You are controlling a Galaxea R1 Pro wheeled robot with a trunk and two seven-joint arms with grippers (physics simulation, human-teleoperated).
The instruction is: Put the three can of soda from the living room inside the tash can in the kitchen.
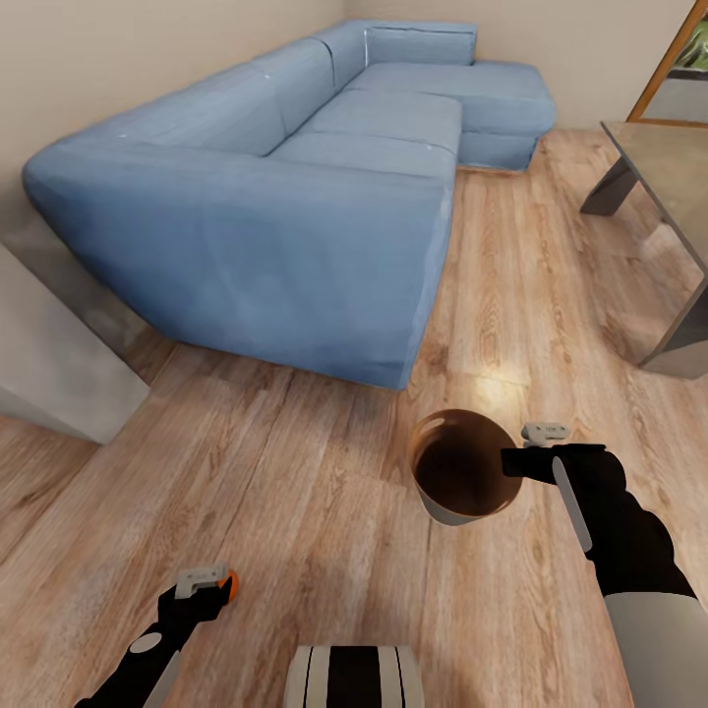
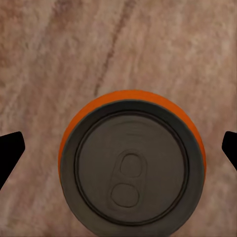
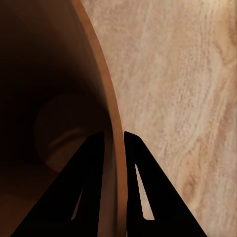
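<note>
While glossy, round bin (image 1: pixel 462 482) hangs over woodgrain.

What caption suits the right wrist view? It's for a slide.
Right gripper pinching the bin's wall above a wood floor.

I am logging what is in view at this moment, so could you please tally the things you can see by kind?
Orange soda can, between the left gripper's open fingers: 1
Trash can, its rim pinched by the right gripper: 1
Blue corner sofa: 1
Grey low table: 1
Total: 4
</note>
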